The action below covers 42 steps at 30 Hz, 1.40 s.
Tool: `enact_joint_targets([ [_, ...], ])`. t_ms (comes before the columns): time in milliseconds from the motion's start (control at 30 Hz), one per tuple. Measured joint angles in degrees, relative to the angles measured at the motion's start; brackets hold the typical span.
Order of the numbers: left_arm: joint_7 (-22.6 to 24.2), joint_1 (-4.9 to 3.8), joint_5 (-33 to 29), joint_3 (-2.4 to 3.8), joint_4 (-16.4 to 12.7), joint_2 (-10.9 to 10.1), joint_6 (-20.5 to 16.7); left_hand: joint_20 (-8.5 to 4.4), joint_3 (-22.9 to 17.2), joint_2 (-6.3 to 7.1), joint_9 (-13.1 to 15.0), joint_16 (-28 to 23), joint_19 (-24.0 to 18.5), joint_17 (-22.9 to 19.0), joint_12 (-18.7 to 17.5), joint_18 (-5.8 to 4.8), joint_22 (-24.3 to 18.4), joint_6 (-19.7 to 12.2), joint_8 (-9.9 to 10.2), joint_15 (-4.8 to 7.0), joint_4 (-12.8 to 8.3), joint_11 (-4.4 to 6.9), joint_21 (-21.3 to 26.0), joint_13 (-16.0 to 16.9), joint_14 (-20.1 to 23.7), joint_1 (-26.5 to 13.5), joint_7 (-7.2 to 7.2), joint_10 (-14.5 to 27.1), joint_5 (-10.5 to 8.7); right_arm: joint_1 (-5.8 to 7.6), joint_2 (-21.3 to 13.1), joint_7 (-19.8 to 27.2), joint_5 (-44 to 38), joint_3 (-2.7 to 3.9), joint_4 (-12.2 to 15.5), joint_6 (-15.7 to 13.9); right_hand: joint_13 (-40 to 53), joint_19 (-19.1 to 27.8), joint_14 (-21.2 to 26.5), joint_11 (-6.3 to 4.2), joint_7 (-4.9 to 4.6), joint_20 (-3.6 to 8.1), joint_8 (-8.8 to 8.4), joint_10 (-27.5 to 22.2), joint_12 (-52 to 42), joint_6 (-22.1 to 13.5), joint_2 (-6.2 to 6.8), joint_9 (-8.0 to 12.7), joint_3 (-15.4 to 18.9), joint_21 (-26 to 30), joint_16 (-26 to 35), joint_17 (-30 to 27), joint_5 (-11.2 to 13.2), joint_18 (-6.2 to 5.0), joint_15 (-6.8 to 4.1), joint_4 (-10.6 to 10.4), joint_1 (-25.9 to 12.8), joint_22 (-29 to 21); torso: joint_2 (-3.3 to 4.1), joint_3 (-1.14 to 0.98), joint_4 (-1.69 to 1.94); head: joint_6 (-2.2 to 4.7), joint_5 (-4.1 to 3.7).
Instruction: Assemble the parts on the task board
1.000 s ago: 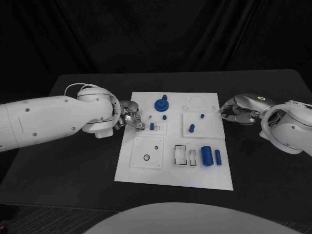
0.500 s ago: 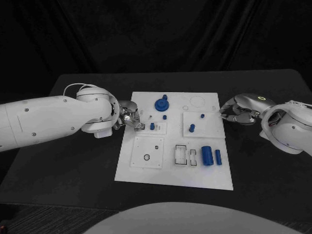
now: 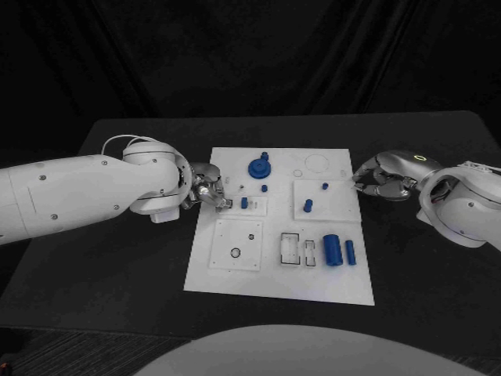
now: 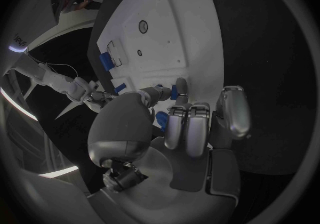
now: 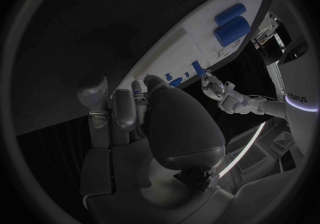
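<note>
As I read the head view from left to right, I log these items.

Left hand (image 3: 209,190): at the left edge of the task board (image 3: 275,278), left of frame centre. Its fingers are curled in toward a small blue peg (image 3: 245,203) standing on the board just to their right. In the left wrist view the left hand (image 4: 175,122) has fingertips (image 4: 181,86) bunched beside a small blue piece (image 4: 173,92) at the board's edge; I cannot tell whether they hold anything, so I record the grasp as undetermined.

Task board: white plate, centre of frame, long side running left to right.

Parts on it, left to right:
- blue round part with knob (image 3: 258,167), upper middle, above and right of the left hand;
- small blue stud (image 3: 264,189), just below it;
- blue peg (image 3: 307,207), centre, on a raised square;
- tiny blue dot (image 3: 325,186), above and right of that peg, nearest the right hand;
- large blue cylinder (image 3: 332,249), lower right;
- thin blue cylinder (image 3: 350,251), touching or just beside it; I cannot tell which.

Right hand (image 3: 377,183): at the board's right edge, right of centre, fingers curled inward. In the right wrist view the right hand (image 5: 143,112) shows its own fingertips beyond the palm; a speck of blue shows near them, too small to identify. Grasp undetermined.
</note>
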<state>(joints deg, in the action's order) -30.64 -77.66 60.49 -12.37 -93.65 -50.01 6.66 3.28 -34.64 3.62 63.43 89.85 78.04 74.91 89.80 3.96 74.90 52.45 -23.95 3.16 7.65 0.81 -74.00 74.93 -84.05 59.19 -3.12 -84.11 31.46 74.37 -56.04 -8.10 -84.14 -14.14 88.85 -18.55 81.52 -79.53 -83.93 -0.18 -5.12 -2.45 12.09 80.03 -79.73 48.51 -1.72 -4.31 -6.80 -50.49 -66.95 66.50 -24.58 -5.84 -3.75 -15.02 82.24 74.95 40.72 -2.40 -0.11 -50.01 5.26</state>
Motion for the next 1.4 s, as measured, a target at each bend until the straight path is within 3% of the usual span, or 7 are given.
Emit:
enact_joint_targets([
  [33,0.02,0.01,0.0,0.0,0.02,0.03,-0.03,0.0,0.0,0.0,-0.01,0.0,0.0,0.0,0.0,0.0,0.0,0.01,0.0,0.0,0.0,0.0,0.0,0.0,0.0,0.0,0.0,0.0,-0.2,0.0,0.01,0.0,0.0,0.0,0.0,0.0,0.0,0.0,0.0,0.0,0.0,0.0,0.0,0.0,0.0,0.0,0.0,0.0,0.0,0.0,0.0,0.0,0.0,0.0,0.0,0.0,0.0,0.0,0.0,0.0,-0.01,0.0,0.0],
  [167,0.1,0.03,0.0,0.0,0.11,0.13,-0.22,0.2,1.74,-1.27,-0.34,0.0,-0.2,0.0,0.0,0.0,0.0,0.4,0.39,0.0,-0.35,0.0,0.0,0.0,0.0,-1.34,0.26,0.0,-5.32,0.0,0.02,0.0,0.0,0.0,-0.02,0.0,0.0,0.0,0.0,0.0,0.0,0.0,0.0,0.0,-0.01,0.0,0.0,0.0,0.0,0.0,0.0,0.0,0.0,0.0,0.0,0.0,0.0,-0.01,-0.01,-0.01,-0.03,0.0,0.03],
  [533,0.36,0.11,0.0,0.0,0.37,0.23,-1.08,0.2,2.95,-1.55,-0.53,0.0,-0.2,0.0,0.0,0.0,0.0,0.6,0.78,0.0,0.41,0.0,0.0,0.0,0.0,-2.08,0.47,0.0,-5.77,0.0,-0.01,0.0,0.0,0.0,-0.05,-0.01,0.0,0.0,0.0,0.0,0.0,0.0,0.0,0.0,0.05,0.0,0.01,-0.01,0.0,0.0,0.0,0.0,0.0,0.0,0.0,0.0,-0.01,-0.01,-0.04,0.03,-0.03,-0.01,-0.04],
  [800,0.43,0.15,-0.01,0.0,0.5,0.23,-1.69,0.2,3.19,-2.15,-0.61,0.0,-0.2,0.0,0.0,0.0,0.0,0.59,1.04,0.0,0.19,0.0,0.0,0.0,0.0,-1.9,0.45,0.0,-3.81,-0.04,0.02,0.0,0.0,0.0,-0.06,-0.01,0.0,0.0,0.0,0.0,0.0,0.0,0.0,0.0,0.07,0.0,0.01,0.05,-0.16,0.25,0.0,-0.06,0.0,0.0,0.0,-0.16,-0.01,-0.02,-0.04,0.05,-0.07,0.01,0.04],
  [1100,0.42,0.27,-0.01,0.0,0.63,0.35,-1.87,0.2,3.81,-2.3,-0.61,0.0,-0.2,0.0,0.0,0.0,0.03,0.82,1.05,0.0,0.5,0.0,0.0,0.0,0.0,-1.75,0.22,0.0,-3.69,-0.06,0.0,0.0,0.0,0.0,-0.07,0.0,0.0,0.0,0.0,0.0,0.0,0.0,-0.23,0.0,0.06,0.0,0.33,0.05,-0.32,0.25,0.0,-0.06,-0.27,0.0,0.0,0.0,0.16,-0.03,0.02,0.06,-0.02,0.02,0.04],
  [1333,0.38,0.4,-0.02,0.0,0.65,0.37,-1.71,0.2,5.56,-2.6,-0.76,0.0,-0.2,0.0,0.0,0.0,0.04,0.81,1.33,0.0,0.51,0.0,0.0,0.0,0.0,-1.46,0.24,0.0,-8.22,-0.09,0.0,0.0,0.0,0.02,-0.07,0.0,-0.01,0.0,0.0,0.0,0.0,0.0,-0.23,0.0,0.05,0.0,0.31,0.1,-0.32,0.25,0.0,-0.06,-0.5,0.0,0.0,0.01,0.18,-0.03,0.02,0.06,-0.01,0.02,0.04],
  [1400,0.38,0.4,-0.02,0.0,0.65,0.37,-1.65,0.2,5.63,-2.59,-0.76,0.0,-0.2,0.0,0.0,0.0,0.04,0.8,1.33,0.0,0.58,0.0,0.19,0.0,0.0,-1.46,0.24,0.0,-8.46,-0.11,0.0,0.0,0.0,0.02,-0.07,0.0,-0.01,0.0,0.0,0.0,0.0,0.0,-0.23,0.0,0.02,0.0,0.3,0.1,-0.32,0.25,0.0,-0.06,-0.5,0.0,0.0,0.01,0.19,-0.03,0.02,0.06,-0.01,0.02,0.04],
])
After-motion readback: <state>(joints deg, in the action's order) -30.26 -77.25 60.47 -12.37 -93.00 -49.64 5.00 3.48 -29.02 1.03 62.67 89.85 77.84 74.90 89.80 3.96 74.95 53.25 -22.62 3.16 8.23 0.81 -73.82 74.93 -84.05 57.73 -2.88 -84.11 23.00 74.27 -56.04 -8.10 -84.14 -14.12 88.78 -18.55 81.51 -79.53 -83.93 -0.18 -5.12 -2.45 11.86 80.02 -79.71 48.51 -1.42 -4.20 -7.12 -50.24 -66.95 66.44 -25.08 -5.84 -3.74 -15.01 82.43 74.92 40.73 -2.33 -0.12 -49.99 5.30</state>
